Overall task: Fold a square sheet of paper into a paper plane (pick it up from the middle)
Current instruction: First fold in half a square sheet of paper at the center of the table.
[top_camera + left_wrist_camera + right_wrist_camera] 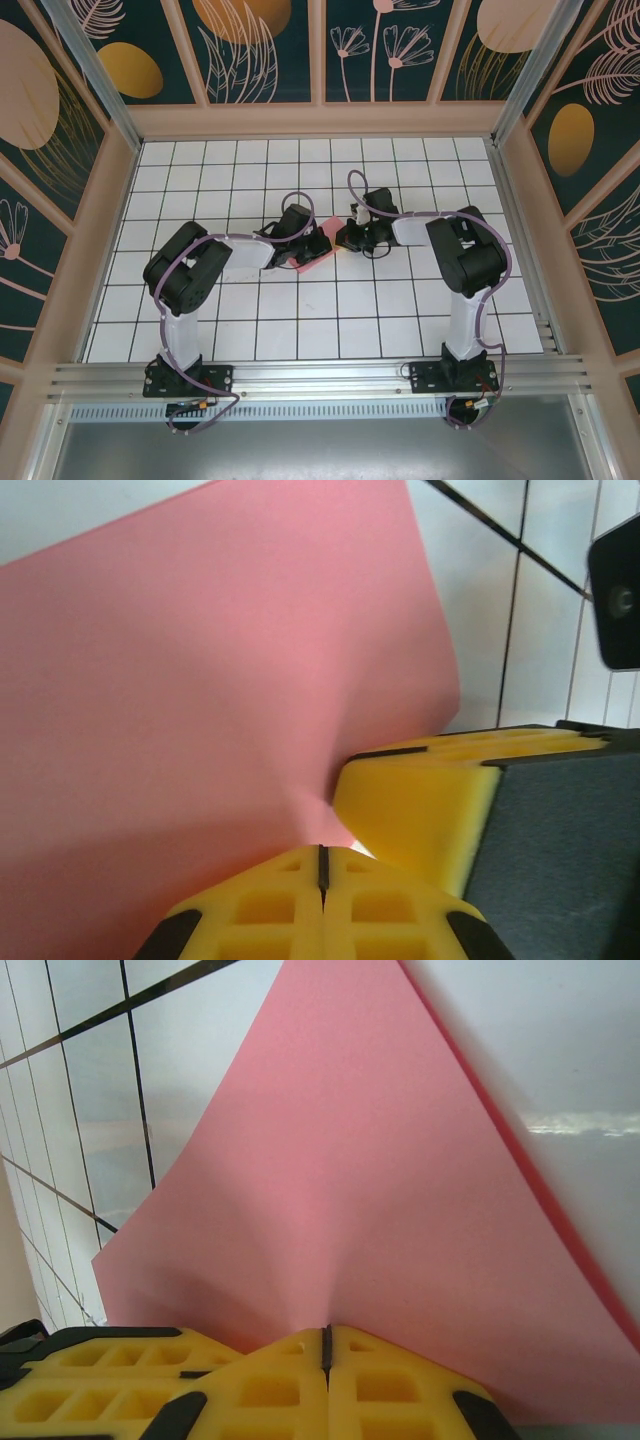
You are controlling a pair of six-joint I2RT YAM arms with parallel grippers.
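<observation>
Left gripper (pixel 322 878), right gripper (pixel 326 1348) each pinch square sheet of paper (pixel 380 1210), side by side; likely raising middle to crease.

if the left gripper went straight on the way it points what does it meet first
The square sheet of paper the left gripper is shut on; beyond it probably the white board, depth unclear.
</observation>
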